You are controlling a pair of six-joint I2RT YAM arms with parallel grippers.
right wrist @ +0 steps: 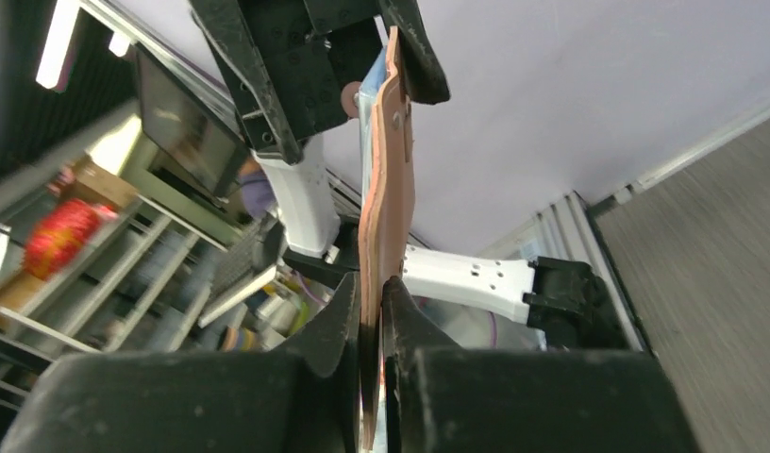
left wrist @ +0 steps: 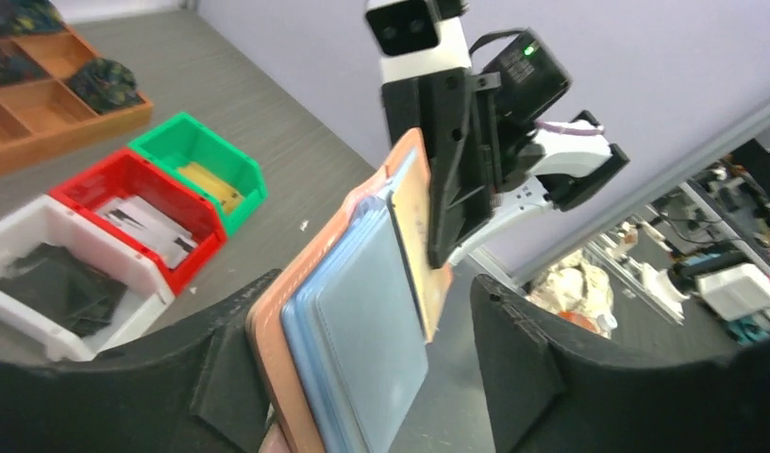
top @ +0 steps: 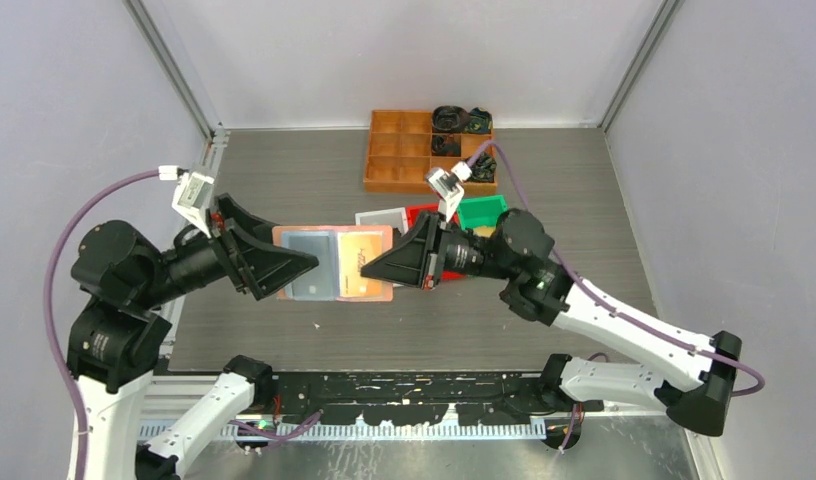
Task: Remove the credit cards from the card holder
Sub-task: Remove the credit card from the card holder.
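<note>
At centre frame, risks dropping the salmon-pink leather-like folding card holder (top: 331,258), pinched only by the tightly closed right gripper (right wrist: 372,288), loose inside the wide-open left gripper (left wrist: 374,307).

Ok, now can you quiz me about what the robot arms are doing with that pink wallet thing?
1. True or false: the card holder lies flat on the table.
2. Which one sits between the white bin and the green bin? A) red bin B) blue bin C) yellow bin
3. Fill in: the ____ gripper is pinched shut on the card holder's edge.
Key: 1 false, it is held up in the air; 2 A; 3 the right gripper.
</note>
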